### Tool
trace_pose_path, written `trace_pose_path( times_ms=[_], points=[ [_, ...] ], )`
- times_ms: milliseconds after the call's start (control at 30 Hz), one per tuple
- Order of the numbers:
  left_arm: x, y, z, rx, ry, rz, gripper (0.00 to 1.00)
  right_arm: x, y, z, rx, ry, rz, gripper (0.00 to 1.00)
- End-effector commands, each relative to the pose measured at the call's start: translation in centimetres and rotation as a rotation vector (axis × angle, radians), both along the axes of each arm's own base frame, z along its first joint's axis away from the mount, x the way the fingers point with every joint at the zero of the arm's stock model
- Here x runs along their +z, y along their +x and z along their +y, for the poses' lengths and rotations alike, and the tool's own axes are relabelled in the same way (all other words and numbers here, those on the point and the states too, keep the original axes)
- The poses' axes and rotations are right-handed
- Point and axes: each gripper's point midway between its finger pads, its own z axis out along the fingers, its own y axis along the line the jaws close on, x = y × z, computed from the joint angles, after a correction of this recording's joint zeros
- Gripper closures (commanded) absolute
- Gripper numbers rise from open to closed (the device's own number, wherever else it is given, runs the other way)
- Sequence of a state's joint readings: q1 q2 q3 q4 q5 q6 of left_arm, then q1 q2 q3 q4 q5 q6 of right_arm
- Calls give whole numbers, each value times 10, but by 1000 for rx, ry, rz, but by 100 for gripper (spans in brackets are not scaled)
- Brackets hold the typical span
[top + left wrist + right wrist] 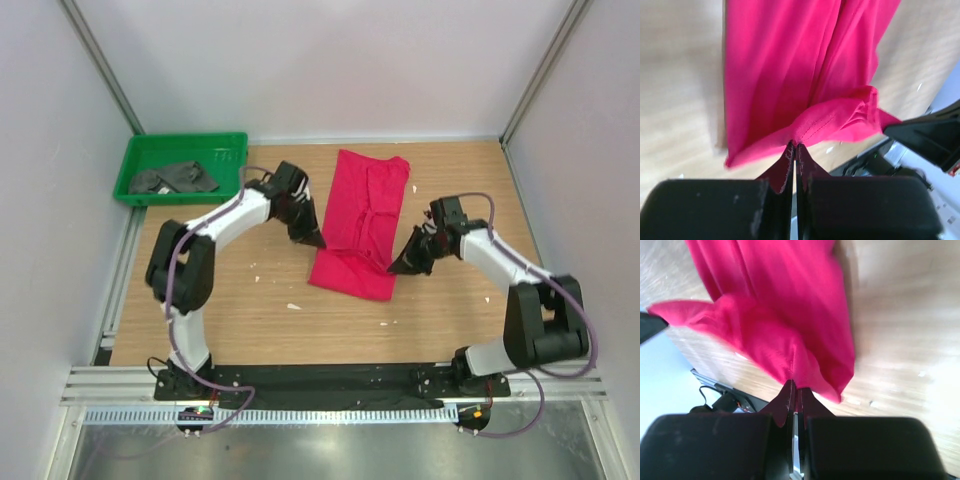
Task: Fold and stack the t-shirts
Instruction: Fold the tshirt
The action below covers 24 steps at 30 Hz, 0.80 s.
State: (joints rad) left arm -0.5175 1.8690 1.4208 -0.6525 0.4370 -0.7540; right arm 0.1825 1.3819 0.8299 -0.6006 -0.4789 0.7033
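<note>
The crimson-red t-shirt (362,215) lies as a long narrow strip in the middle of the wooden table. My left gripper (318,241) is shut on its left edge near the near end; the left wrist view shows the cloth (805,90) pinched at the fingertips (790,152) and lifted. My right gripper (395,267) is shut on its right edge; the right wrist view shows the red cloth (780,320) pinched the same way. The near end of the shirt is nearer to me than the two grippers. The dark grey t-shirt (175,179) lies crumpled in the green tray (232,147).
The green tray sits at the far left corner of the table. White walls and metal posts close in the far and side edges. Small white scraps (293,306) lie on the wood near the shirt's near end.
</note>
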Motion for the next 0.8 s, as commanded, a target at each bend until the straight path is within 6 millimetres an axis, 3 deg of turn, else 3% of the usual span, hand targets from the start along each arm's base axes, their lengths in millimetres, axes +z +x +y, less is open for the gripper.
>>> trace_pose_path(
  times_ms=[0, 67, 100, 167, 233, 367, 767],
  points=[
    [-5, 22, -1, -24, 20, 43, 100, 7, 33, -6, 101, -7, -36, 98],
    [6, 47, -4, -3, 1, 13, 100, 13, 55, -11, 104, 0, -58, 98],
    [-4, 55, -5, 4, 6, 33, 100, 4, 61, -12, 105, 3, -31, 98],
    [5, 73, -7, 19, -14, 16, 100, 7, 76, -17, 104, 3, -45, 99],
    [-3, 82, -7, 36, -18, 36, 100, 3, 86, -19, 98, 18, -35, 99],
    [1, 103, -8, 72, -54, 16, 100, 11, 111, -24, 96, 25, -62, 98],
    [-8, 137, -19, 99, -105, 5, 100, 0, 146, -30, 91, 42, -56, 99]
  ],
)
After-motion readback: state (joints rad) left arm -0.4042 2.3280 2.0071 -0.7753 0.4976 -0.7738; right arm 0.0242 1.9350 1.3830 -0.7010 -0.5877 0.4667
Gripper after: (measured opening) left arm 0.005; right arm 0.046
